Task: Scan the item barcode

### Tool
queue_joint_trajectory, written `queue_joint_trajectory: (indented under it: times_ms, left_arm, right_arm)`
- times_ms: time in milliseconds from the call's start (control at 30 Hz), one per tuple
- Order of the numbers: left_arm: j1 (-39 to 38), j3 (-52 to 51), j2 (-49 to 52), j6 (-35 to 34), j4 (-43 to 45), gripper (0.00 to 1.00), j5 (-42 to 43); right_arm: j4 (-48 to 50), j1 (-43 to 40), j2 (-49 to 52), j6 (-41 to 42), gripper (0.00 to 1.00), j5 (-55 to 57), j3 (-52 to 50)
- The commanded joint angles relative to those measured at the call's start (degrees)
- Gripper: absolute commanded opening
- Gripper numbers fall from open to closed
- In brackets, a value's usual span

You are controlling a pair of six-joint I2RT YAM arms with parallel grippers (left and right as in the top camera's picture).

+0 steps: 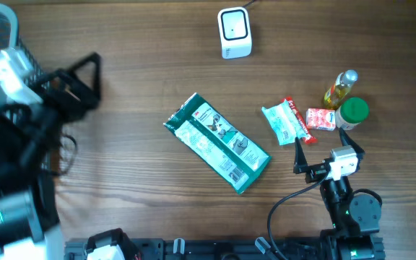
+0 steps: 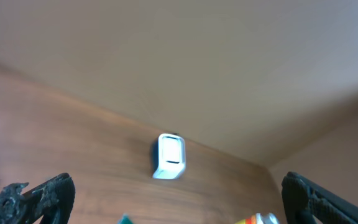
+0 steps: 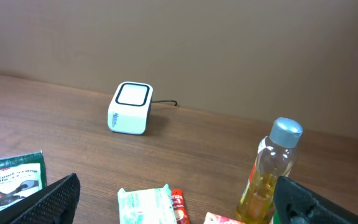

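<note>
The long green and white printed pack [image 1: 217, 142], probably the item to scan, lies flat on the wooden surface [image 1: 143, 58] to the left of the right gripper [image 1: 326, 148]. Its long axis runs diagonally away, forward and leftward. That gripper is the nearer one, spread wide and empty. The left gripper [image 1: 85, 81], likewise released, hangs well apart beyond the pack. The small white box scanner [image 1: 235, 32] sits well ahead. Overhead shows the whole pack, the right wrist view only a corner, and the left wrist view almost nothing.
</note>
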Motion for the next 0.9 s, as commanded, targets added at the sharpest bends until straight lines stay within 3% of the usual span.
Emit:
queue_joint_trajectory:
  times_ms: [0, 233, 533, 733, 867]
  left_arm:
    - [-7.6, 0.2, -6.2, 3.4, -0.4, 1.0, -12.2]
    - [-10.1, 0.1, -11.5, 2.5, -7.9, 1.0, -14.1]
    - [-13.0, -0.3, -25.6, 2.7, -20.7, 1.0, -28.7]
    - [-14.7, -6.8, -37.6, 2.7, -19.6, 1.0, -32.3]
    - [-14.8, -13.1, -41.9, 2.7, -12.4, 1.0, -32.5]
  right_arm:
    - [0.2, -0.3, -0.6, -0.7, 1.0, -0.9, -0.1]
    - [0.2, -0.3, -0.6, -0.7, 1.0, -0.9, -0.1]
    - [0.2, -0.3, -0.6, -0.7, 1.0, -0.9, -0.1]
    - [0.2, -0.3, -0.6, -0.7, 1.0, -0.9, -0.1]
    - [0.2, -0.3, -0.6, -0.7, 1.0, -0.9, -0.1]
